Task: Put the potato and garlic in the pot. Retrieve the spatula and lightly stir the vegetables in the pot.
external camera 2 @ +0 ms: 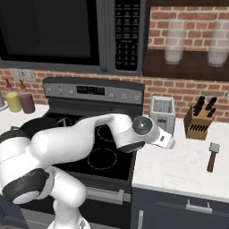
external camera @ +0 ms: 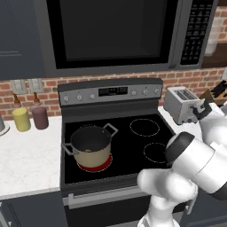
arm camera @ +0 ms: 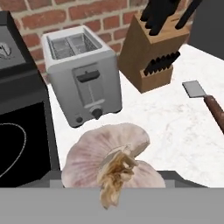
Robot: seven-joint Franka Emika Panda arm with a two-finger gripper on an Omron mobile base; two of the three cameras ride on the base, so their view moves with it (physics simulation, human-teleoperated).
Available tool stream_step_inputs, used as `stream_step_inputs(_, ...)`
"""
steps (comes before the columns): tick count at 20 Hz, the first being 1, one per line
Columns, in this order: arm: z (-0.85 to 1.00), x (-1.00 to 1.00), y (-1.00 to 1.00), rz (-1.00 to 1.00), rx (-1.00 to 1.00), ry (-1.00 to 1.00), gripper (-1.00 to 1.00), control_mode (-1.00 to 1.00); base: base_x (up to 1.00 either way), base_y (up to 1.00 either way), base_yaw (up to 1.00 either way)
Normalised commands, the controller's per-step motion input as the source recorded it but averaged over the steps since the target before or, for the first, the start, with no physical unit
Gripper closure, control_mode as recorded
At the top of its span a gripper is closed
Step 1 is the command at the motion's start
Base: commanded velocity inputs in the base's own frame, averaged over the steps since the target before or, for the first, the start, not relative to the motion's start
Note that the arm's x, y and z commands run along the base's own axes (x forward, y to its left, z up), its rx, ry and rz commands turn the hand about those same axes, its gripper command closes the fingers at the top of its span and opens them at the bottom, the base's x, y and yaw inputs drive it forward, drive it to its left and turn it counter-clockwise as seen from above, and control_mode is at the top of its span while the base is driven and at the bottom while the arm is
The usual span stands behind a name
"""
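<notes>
Pale pinkish-white garlic bulb (arm camera: 109, 162) sits gripped in the robot's gripper above the white counter's (arm camera: 166, 127) stove-side edge.

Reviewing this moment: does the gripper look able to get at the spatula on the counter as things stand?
Probably not yet: the garlic fills the gripper, so it must drop that first. Otherwise the spatula lies unobstructed on the counter, right of the toaster.

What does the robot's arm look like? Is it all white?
Mostly white. The arm is made of fat, rounded, glossy white sections, like smooth tubes joined together. Where the sections meet there are dark grey to black rings and round caps, such as the dark joint seen from the left base view. No cables or markings show on it. The tool at its end is a two-fingered gripper.
</notes>
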Motion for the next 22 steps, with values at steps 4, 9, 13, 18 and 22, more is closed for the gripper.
stream_step_inputs(4, 1.00, -0.56, 1.00, 0.00, 0.00, 0.00, 1.00, -1.00, 0.00, 0.00, 0.00)
stream_step_inputs(9, 0.95, -0.51, 1.00, 0.00, 0.00, 0.03, 1.00, -1.00, 0.00, 0.00, 0.00)
stream_step_inputs(13, 0.74, -0.31, 1.00, 0.08, 0.00, 0.14, 1.00, -1.00, 0.00, 0.00, 0.00)
stream_step_inputs(18, 0.49, -0.25, 1.00, 0.14, 0.00, 0.19, 1.00, -1.00, 0.00, 0.00, 0.00)
stream_step_inputs(22, 0.11, -0.33, 1.00, 0.17, 0.00, 0.15, 1.00, -1.00, 0.00, 0.00, 0.00)
